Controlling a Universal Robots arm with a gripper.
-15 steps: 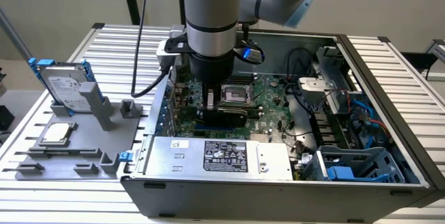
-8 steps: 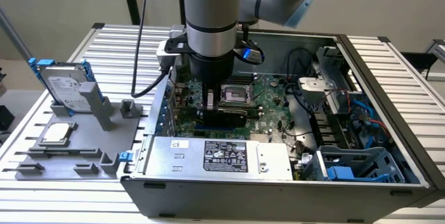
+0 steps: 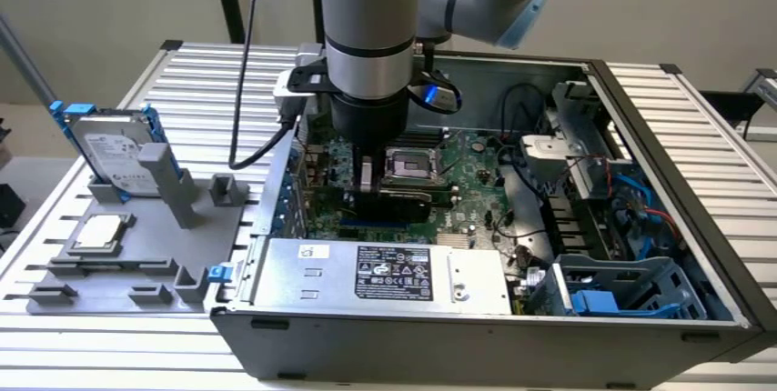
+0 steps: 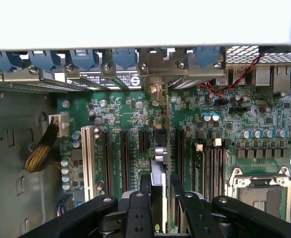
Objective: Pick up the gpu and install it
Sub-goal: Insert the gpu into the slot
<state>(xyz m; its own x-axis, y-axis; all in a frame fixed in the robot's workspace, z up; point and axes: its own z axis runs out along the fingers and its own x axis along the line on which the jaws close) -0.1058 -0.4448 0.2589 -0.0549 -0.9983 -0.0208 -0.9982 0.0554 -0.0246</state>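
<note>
My claw (image 4: 157, 198) is narrowed on the gpu (image 4: 158, 171), gripping the card's upper edge between the two black fingers (image 4: 138, 208), so I hold it on edge, upright, directly below me. In the wrist view the card runs away from my fingers toward the case's rear wall, where its silver bracket (image 4: 157, 91) stands among the blue slot clips (image 4: 125, 57). The card sits over the motherboard (image 4: 130, 106), in line with the long expansion slots (image 4: 109, 158) that lie on either side of it; whether its lower edge is already seated in a slot I cannot tell, because the card itself hides that. Just beyond my fingers on one side is the white slot (image 4: 89, 158), and on the other the memory slots (image 4: 212, 168) and then the open cpu socket (image 4: 261, 191). In the exterior view my claw (image 3: 368, 193) is down inside the open case (image 3: 680, 136), with the arm (image 3: 364, 36) standing straight up over it and the cpu socket just to the exterior view's right of me. Nearer the camera than my claw lies the power supply (image 3: 382, 273) with its label. Well apart, outside the case on the exterior view's left, a grey fixture (image 3: 134, 264) on the table (image 3: 73, 336) holds a hard drive (image 3: 116, 150) upright with blue rails, and a cpu (image 3: 97, 232) lies flat.
</note>
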